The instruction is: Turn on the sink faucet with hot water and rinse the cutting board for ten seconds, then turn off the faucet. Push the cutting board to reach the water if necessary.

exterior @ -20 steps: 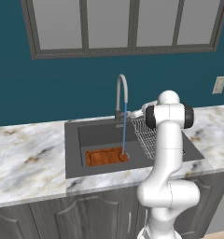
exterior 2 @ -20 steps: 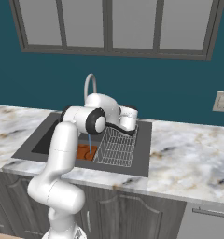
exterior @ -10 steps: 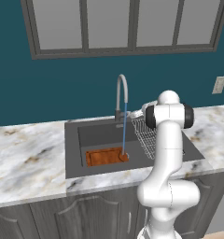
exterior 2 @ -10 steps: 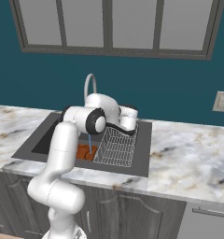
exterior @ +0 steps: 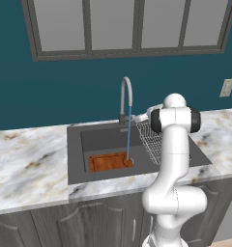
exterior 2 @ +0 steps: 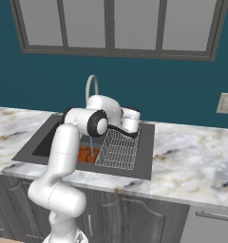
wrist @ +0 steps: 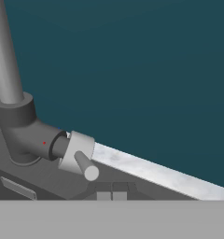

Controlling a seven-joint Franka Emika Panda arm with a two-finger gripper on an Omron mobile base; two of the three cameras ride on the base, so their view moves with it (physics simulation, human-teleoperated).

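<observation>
The sink faucet (exterior: 126,96) arches over the sink (exterior: 74,159), and a thin blue stream of water (exterior: 128,137) falls from its spout. The stream lands on the right end of the orange-brown cutting board (exterior: 108,162), which lies flat in the basin. From the right base view the cutting board (exterior 2: 85,154) shows partly behind my arm, with the water (exterior 2: 90,142) above it. In the hand view my gripper (wrist: 111,195) is shut and empty, its tips together just below and right of the faucet's side lever (wrist: 82,159), a short gap away. The faucet's dark base (wrist: 21,133) stands left of the lever.
A wire dish rack (exterior: 154,140) fills the right part of the sink, under my forearm. Marble counter (exterior: 26,164) runs on both sides. A teal wall with a window stands close behind the faucet. A wall socket (exterior 2: 225,103) is at the far right.
</observation>
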